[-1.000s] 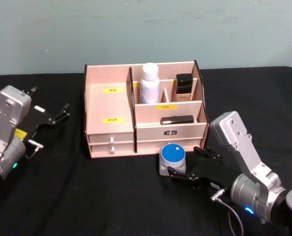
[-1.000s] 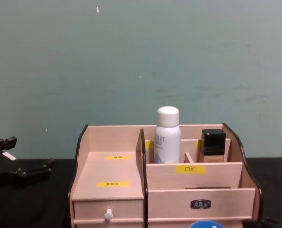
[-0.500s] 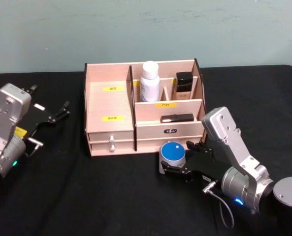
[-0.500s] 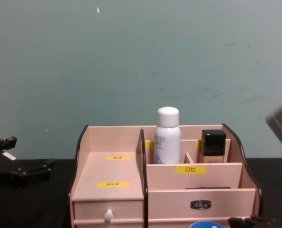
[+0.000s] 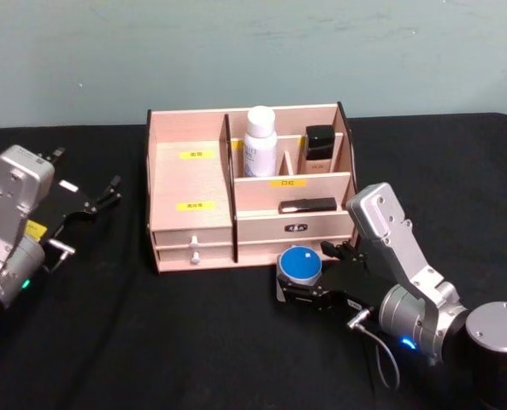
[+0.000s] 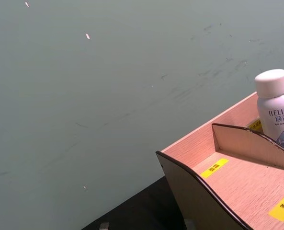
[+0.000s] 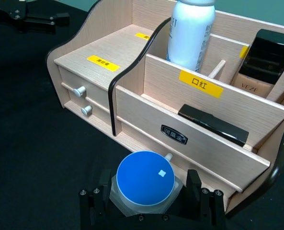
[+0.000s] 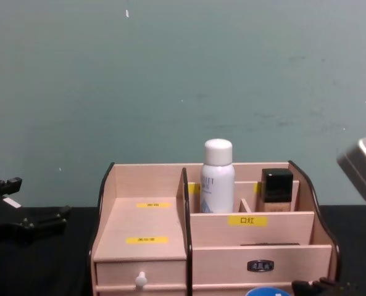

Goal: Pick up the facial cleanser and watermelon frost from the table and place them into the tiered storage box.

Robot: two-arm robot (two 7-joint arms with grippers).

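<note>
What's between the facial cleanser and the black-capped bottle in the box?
A thin wooden divider, clearest in the right wrist view; facial cleanser and black-capped bottle stand in neighbouring compartments.

Black table against teal wall (lightly scuffed)

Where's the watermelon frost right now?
In the head view, the watermelon frost sits right of centre, before the tiered storage box, between the fingers of the right gripper.

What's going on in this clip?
The right gripper is open around the squat frosted jar with the bright-blue lid, which stands on the black table just before the light wooden tiered organiser. The tall white bottle with blue lettering already stands in a back compartment. The left gripper is idle out at the left.
</note>
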